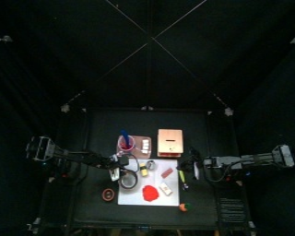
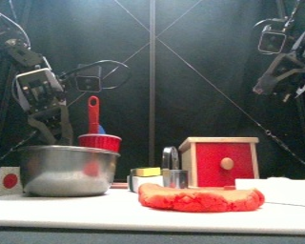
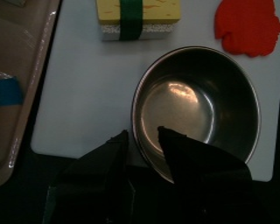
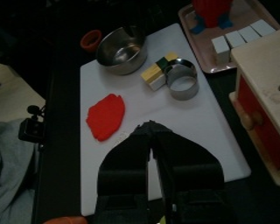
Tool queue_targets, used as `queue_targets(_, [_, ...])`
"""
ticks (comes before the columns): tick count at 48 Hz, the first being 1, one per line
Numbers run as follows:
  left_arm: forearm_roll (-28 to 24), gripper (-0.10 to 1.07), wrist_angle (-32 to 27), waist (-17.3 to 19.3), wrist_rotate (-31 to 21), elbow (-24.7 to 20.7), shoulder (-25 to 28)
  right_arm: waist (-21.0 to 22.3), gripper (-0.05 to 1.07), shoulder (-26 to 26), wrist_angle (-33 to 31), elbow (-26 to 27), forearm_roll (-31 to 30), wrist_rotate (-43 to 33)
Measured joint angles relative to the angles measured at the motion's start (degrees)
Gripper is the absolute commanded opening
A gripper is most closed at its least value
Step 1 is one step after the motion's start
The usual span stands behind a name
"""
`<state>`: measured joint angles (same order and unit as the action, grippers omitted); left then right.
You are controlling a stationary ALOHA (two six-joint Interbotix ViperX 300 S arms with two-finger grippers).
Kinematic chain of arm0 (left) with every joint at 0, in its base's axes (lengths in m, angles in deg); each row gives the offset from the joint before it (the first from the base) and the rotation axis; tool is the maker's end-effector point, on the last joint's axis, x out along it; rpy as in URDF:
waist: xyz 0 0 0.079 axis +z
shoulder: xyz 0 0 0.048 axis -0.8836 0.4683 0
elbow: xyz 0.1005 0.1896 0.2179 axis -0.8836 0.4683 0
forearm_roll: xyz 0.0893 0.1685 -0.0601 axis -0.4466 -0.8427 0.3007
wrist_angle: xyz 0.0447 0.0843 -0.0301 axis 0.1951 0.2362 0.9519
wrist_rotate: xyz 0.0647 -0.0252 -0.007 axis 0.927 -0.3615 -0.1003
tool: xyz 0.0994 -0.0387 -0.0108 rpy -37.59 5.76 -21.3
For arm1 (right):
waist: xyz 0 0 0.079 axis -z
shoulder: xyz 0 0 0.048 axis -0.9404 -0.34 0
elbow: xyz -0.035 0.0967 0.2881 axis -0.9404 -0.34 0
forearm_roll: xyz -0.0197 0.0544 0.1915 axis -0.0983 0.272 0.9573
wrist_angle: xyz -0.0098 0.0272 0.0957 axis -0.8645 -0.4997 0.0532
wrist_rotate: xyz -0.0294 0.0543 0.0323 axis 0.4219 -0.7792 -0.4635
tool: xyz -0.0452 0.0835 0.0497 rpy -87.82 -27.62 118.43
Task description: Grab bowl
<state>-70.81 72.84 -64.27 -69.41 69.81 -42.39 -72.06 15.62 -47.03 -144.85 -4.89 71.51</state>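
Bowl (image 3: 199, 105): round, shiny steel, dark reflecting inside with a paler rim, lower left in the front view, on the white mat (image 3: 78, 96), near a flat red disc (image 3: 248, 24). Left gripper (image 3: 143, 140): jaws spread wide, straddled the bowl's near rim, one inside, one outside; contact not clear. Right gripper (image 4: 153, 133): jaws pressed together, held nothing, hung above the mat.

Right gripper (image 4: 154, 133) shut, hovering over the white mat (image 4: 206, 131). Bowl (image 4: 119, 50) sits at eleven o'clock, flat red blob (image 4: 104, 117) at nine, wooden box (image 4: 266, 83) at three.
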Motion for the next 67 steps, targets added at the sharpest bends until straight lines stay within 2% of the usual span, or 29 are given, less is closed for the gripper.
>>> queue_targets(15, [0.0, 0.48, -0.09, 0.0, -0.09, -0.35, 0.53, 0.0, 0.01, 0.0, -0.79, -0.35, 0.44, 0.0])
queue_targets(24, [-0.09, 0.44, -0.09, -0.09, -0.09, -0.53, 0.53, 0.0, 0.01, -0.09, -3.16, -0.35, 2.99, -0.09])
queue_targets(33, [-0.26, 0.43, -0.7, 0.18, 0.0, -1.05, 0.53, 0.09, 0.01, -0.18, -10.9, -0.18, 9.32, -0.09])
queue_targets(45, [-2.37, 0.38, -5.71, 1.41, 0.0, -3.69, 0.53, 2.11, 0.04, -0.18, -21.45, 1.93, 14.68, -0.18])
queue_targets(49, [-2.64, 0.34, -7.65, 2.11, 0.0, -4.57, 0.44, 3.78, 0.09, -0.18, -24.08, 2.64, 15.91, -0.18])
queue_targets(55, [-2.72, 0.32, -9.14, 2.99, -0.09, -5.71, -0.09, 7.03, 0.24, -0.18, -27.25, 3.43, 18.02, -0.26])
queue_targets(62, [-1.93, 0.32, -9.32, 3.87, -0.18, -6.33, -1.23, 9.84, 0.45, -0.79, -27.86, 3.6, 18.72, -0.35])
queue_targets(67, [0.44, 0.32, -9.32, 4.66, -0.26, -6.42, -1.93, 11.16, 0.58, -2.29, -27.86, 3.69, 19.16, -0.35])
